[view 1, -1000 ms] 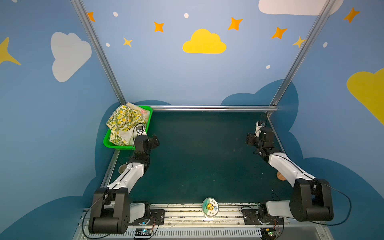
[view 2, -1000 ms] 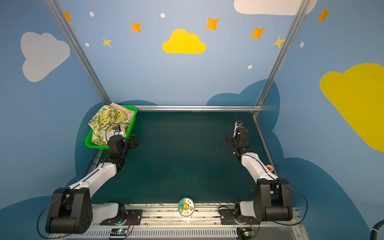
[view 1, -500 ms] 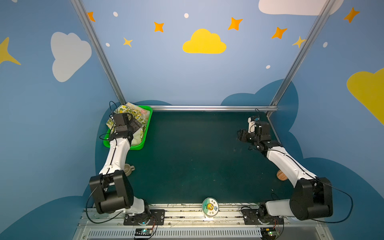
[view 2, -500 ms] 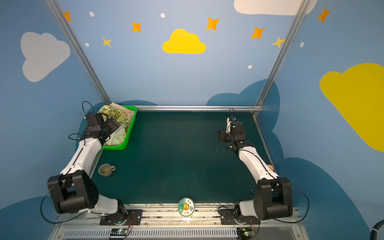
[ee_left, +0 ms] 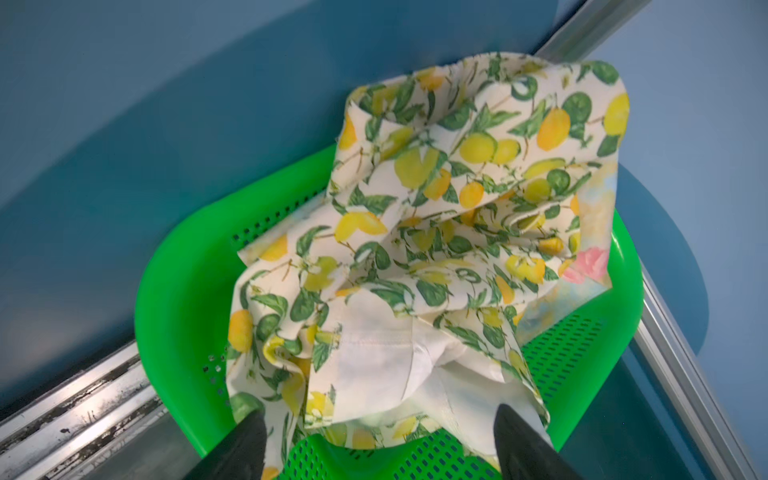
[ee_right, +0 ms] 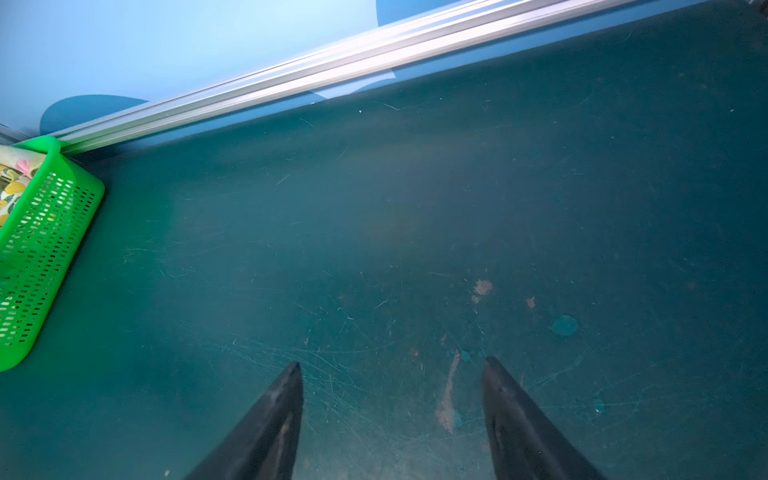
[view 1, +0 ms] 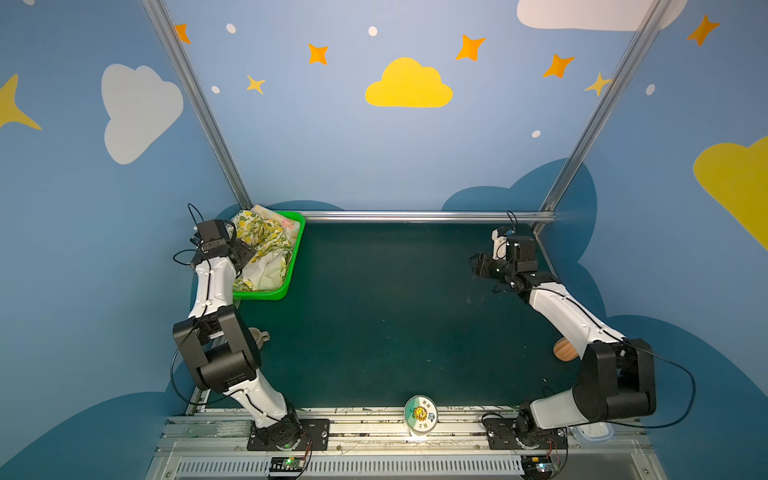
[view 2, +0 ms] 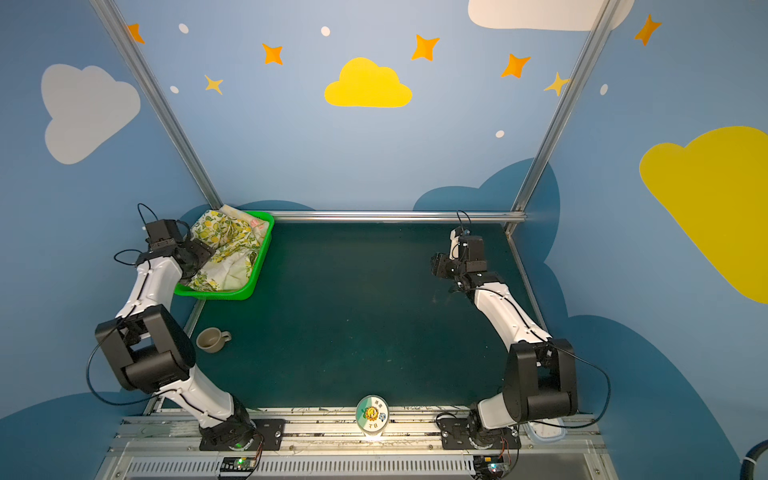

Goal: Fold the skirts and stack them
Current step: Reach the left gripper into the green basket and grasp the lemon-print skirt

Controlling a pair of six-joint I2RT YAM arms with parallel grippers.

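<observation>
Cloth of the lemon skirt point(ee_left: 415, 232) is cream with yellow lemons and green leaves. It lies crumpled inside the green basket point(ee_left: 178, 291), white underside showing. Beneath it, at the basket's wall, the flower skirt point(ee_left: 590, 262) shows pale yellow with a pink bloom. The left gripper point(ee_left: 379, 411) hovers over the basket, jaws apart. The right gripper point(ee_right: 392, 362) is well apart from the basket, jaws apart.

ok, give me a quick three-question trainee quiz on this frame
1. True or false: the lemon skirt lies in the green basket.
2. Which skirt is mostly covered? A lemon skirt; B pink-flower skirt.
3. Fill in: the right fingers, over bare mat, are ___.
Key: 1 true; 2 B; 3 open.
</observation>
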